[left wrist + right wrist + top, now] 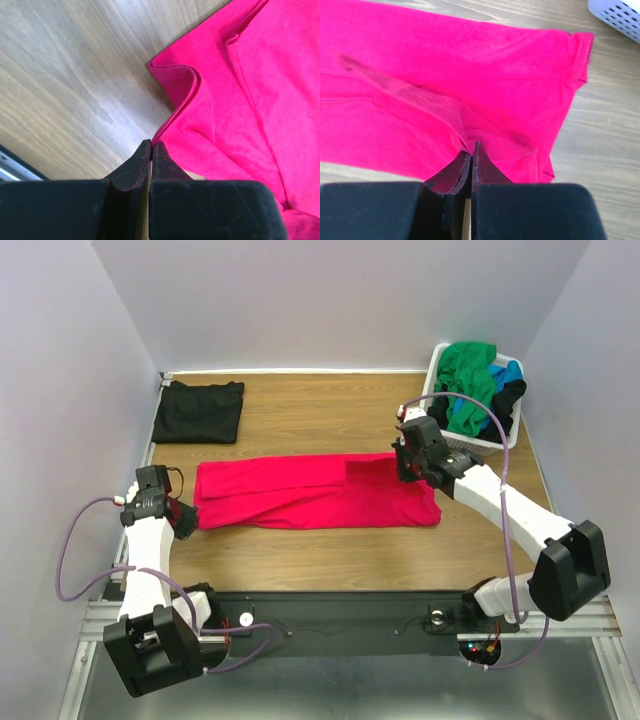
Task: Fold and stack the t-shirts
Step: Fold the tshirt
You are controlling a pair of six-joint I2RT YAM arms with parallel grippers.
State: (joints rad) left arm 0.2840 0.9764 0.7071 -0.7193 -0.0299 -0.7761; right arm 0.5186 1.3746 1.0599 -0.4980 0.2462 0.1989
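A large pinkish-red t-shirt (310, 490) lies in a long band across the middle of the table. My left gripper (187, 518) sits at its lower left corner. In the left wrist view its jaws (151, 144) are shut, with the shirt's edge (220, 100) pinched at the tips. My right gripper (406, 466) is over the shirt's right end. In the right wrist view it (471, 148) is shut on a raised fold of the red cloth (470, 75). A folded black t-shirt (198, 411) lies at the far left.
A white laundry basket (498, 438) stands at the far right corner, holding green (467, 370), blue (509, 371) and black (506, 398) shirts. Its corner shows in the right wrist view (620, 15). Walls enclose the table on three sides.
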